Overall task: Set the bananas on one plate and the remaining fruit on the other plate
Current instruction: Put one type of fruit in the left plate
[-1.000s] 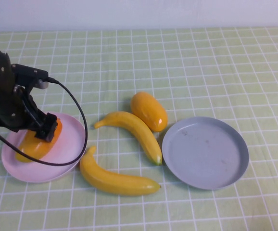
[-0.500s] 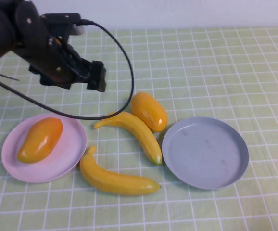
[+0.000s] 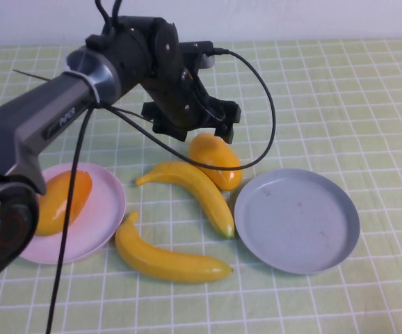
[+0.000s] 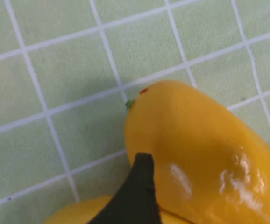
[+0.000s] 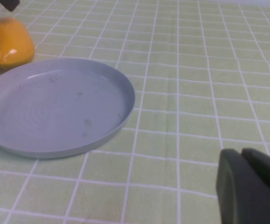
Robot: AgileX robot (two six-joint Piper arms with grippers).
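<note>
High view: left gripper (image 3: pixel 190 129), fingers wide, above mango (image 3: pixel 215 161); right gripper (image 5: pixel 251 185) out of view

My matte black left gripper (image 3: pixel 190 124) sits over a super glossy plastic-looking mango (image 3: pixel 215 161), the bananas (image 3: pixel 187 184) look less shiny, both plates (image 3: pixel 296 220) look smooth and matt, and the checked tablecloth (image 3: pixel 326 90) looks like soft cloth.

The left arm's long tubular link (image 3: pixel 41 129) is matte dark grey with small pale lettering along its side and a lighter silver-grey band at the joint. Its bulky black wrist housing (image 3: pixel 156 59) carries glossy black cables that loop loosely outward. The left gripper (image 3: pixel 190 125) is blocky and black. The right gripper (image 5: pixel 252 189) shows only as smooth dark-grey finger tips.
</note>
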